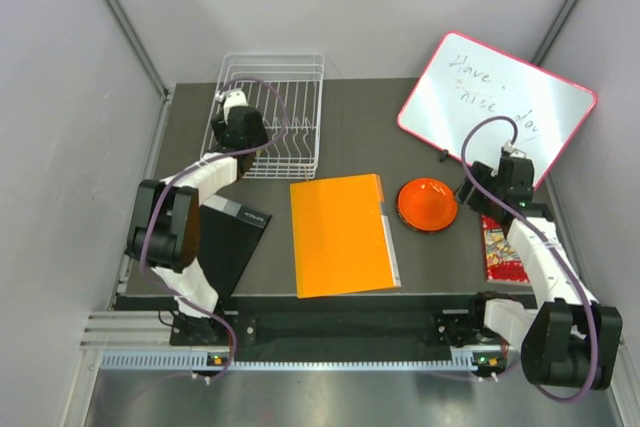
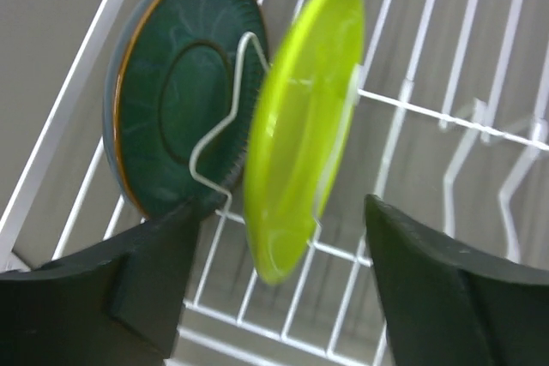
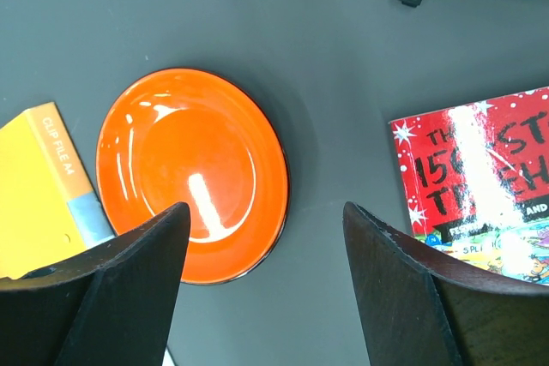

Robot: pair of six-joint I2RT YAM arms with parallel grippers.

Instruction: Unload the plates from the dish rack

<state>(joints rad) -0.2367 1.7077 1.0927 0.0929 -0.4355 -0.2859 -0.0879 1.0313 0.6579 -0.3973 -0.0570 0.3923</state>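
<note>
The white wire dish rack (image 1: 290,117) stands at the back left of the table. Two plates stand on edge in it between prongs: a dark teal plate (image 2: 171,92) and a lime green plate (image 2: 300,126). My left gripper (image 2: 279,246) hangs open over the rack (image 2: 412,109), and the green plate's lower rim sits between its fingers without touching them. In the top view the left gripper (image 1: 236,107) covers those plates. An orange plate (image 1: 427,204) lies flat on the table. My right gripper (image 3: 266,237) is open just above the orange plate's (image 3: 193,173) right rim and holds nothing.
An orange folder (image 1: 340,234) lies mid-table, left of the orange plate. A pink-framed whiteboard (image 1: 497,107) leans at the back right. A red book (image 1: 503,252) lies under the right arm. A black flat object (image 1: 235,237) sits by the left arm.
</note>
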